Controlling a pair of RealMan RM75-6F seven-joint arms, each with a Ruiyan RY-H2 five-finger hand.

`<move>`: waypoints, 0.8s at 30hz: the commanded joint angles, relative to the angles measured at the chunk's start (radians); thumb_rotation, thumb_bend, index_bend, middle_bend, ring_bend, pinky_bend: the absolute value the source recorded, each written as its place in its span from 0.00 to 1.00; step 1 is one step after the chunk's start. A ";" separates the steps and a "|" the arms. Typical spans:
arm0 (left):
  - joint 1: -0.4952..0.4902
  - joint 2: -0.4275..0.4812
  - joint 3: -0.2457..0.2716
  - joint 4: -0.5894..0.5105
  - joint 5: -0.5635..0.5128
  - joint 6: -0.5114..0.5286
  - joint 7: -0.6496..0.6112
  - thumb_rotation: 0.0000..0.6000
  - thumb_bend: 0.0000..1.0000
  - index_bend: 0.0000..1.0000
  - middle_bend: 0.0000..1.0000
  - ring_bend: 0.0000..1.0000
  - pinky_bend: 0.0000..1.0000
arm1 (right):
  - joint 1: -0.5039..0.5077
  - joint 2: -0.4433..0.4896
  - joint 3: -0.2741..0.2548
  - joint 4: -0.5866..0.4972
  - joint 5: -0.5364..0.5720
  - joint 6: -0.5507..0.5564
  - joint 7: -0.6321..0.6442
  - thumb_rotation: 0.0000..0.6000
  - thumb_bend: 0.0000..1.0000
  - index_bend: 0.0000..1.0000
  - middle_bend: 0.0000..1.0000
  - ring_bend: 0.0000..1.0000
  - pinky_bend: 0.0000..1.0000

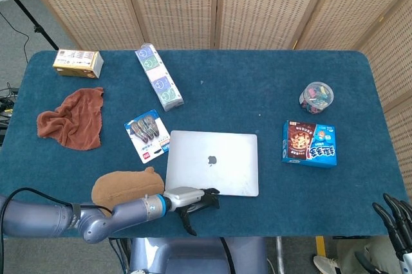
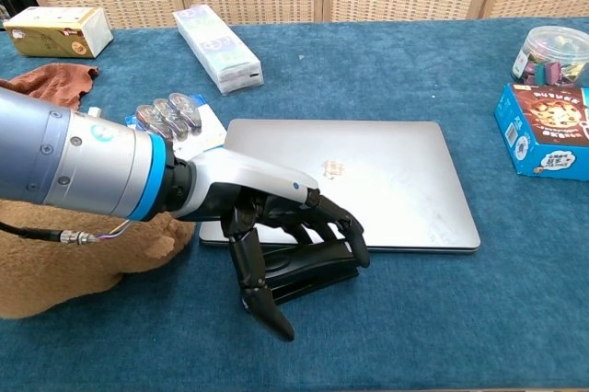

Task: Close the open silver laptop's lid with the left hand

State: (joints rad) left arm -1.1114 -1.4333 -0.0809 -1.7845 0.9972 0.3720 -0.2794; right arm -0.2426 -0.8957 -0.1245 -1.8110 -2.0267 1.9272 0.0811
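Note:
The silver laptop (image 1: 212, 163) (image 2: 368, 176) lies with its lid flat down on the blue table. My left hand (image 1: 190, 200) (image 2: 276, 226) hangs at the laptop's front left edge. Its fingers are spread and bent downward over a black stapler (image 2: 308, 268), and it holds nothing. Whether the fingertips touch the lid's edge I cannot tell. Only the fingers of my right hand (image 1: 396, 222) show, spread apart and empty, at the bottom right corner of the head view, off the table.
A brown plush (image 1: 122, 186) (image 2: 64, 263) lies under my left forearm. A blister pack (image 1: 147, 134) sits left of the laptop and a blue snack box (image 1: 309, 143) and a small jar (image 1: 316, 96) to its right. A brown cloth (image 1: 71, 119) and two boxes lie farther back left.

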 commanded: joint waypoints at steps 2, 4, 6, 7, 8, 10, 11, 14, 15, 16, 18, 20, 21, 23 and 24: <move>0.007 -0.008 0.008 0.004 0.001 0.002 0.003 1.00 0.09 0.25 0.05 0.08 0.12 | 0.000 0.000 -0.001 0.000 -0.001 -0.002 0.000 1.00 0.18 0.00 0.00 0.00 0.06; 0.012 -0.012 0.014 0.009 -0.001 0.001 0.003 1.00 0.09 0.25 0.05 0.08 0.12 | 0.001 0.000 -0.001 -0.001 -0.002 -0.004 -0.001 1.00 0.18 0.00 0.00 0.00 0.06; 0.014 -0.014 0.017 0.013 0.000 0.001 0.005 1.00 0.09 0.25 0.05 0.08 0.12 | 0.001 0.000 -0.002 -0.002 -0.003 -0.006 -0.002 1.00 0.18 0.00 0.00 0.00 0.06; 0.016 -0.016 0.019 0.016 0.000 0.001 0.006 1.00 0.09 0.25 0.05 0.08 0.12 | 0.001 0.000 -0.002 -0.002 -0.004 -0.007 -0.003 1.00 0.18 0.00 0.00 0.00 0.06; 0.017 -0.017 0.020 0.017 0.000 0.001 0.006 1.00 0.09 0.25 0.05 0.08 0.12 | 0.001 0.000 -0.002 -0.002 -0.004 -0.007 -0.003 1.00 0.18 0.00 0.00 0.00 0.06; 0.020 -0.019 0.022 0.021 0.000 0.000 0.006 1.00 0.09 0.25 0.05 0.08 0.12 | 0.001 -0.001 -0.002 -0.003 -0.005 -0.009 -0.005 1.00 0.18 0.00 0.00 0.00 0.06; 0.021 -0.020 0.022 0.022 0.000 0.000 0.007 1.00 0.09 0.25 0.05 0.08 0.12 | 0.001 -0.001 -0.002 -0.003 -0.006 -0.009 -0.005 1.00 0.18 0.00 0.00 0.00 0.06; 0.027 -0.019 0.014 0.017 0.007 0.008 0.007 1.00 0.09 0.25 0.05 0.08 0.12 | 0.002 -0.001 -0.002 -0.004 -0.006 -0.011 -0.007 1.00 0.18 0.00 0.00 0.00 0.06; 0.027 -0.018 0.011 0.015 0.009 0.008 0.008 1.00 0.09 0.25 0.05 0.08 0.12 | 0.002 -0.001 -0.002 -0.005 -0.004 -0.013 -0.007 1.00 0.18 0.00 0.00 0.00 0.06; 0.027 -0.016 0.008 0.013 0.011 0.009 0.009 1.00 0.09 0.25 0.05 0.08 0.12 | 0.003 -0.001 -0.002 -0.005 -0.004 -0.014 -0.007 1.00 0.18 0.00 0.00 0.00 0.06; 0.026 -0.013 0.003 0.009 0.012 0.009 0.010 1.00 0.09 0.25 0.05 0.08 0.12 | 0.003 -0.001 -0.002 -0.006 -0.004 -0.015 -0.008 1.00 0.18 0.00 0.00 0.00 0.06; 0.026 -0.007 -0.005 0.003 0.012 0.011 0.009 1.00 0.09 0.25 0.05 0.08 0.12 | 0.002 -0.001 -0.002 -0.006 -0.006 -0.012 -0.007 1.00 0.18 0.00 0.00 0.00 0.06; 0.026 -0.005 -0.008 0.001 0.013 0.013 0.009 1.00 0.09 0.25 0.05 0.08 0.12 | 0.002 -0.001 -0.002 -0.005 -0.005 -0.012 -0.007 1.00 0.18 0.00 0.00 0.00 0.06; 0.027 0.001 -0.018 -0.007 0.014 0.018 0.007 1.00 0.09 0.25 0.05 0.08 0.12 | 0.001 -0.001 -0.002 -0.005 -0.004 -0.009 -0.004 1.00 0.18 0.00 0.00 0.00 0.06; 0.027 0.008 -0.029 -0.015 0.018 0.026 0.008 1.00 0.09 0.25 0.05 0.08 0.12 | 0.001 -0.001 -0.002 -0.004 -0.003 -0.009 -0.004 1.00 0.18 0.00 0.00 0.00 0.06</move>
State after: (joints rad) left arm -1.0844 -1.4317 -0.1008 -1.7919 1.0117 0.3911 -0.2715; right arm -0.2413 -0.8966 -0.1262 -1.8153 -2.0301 1.9180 0.0774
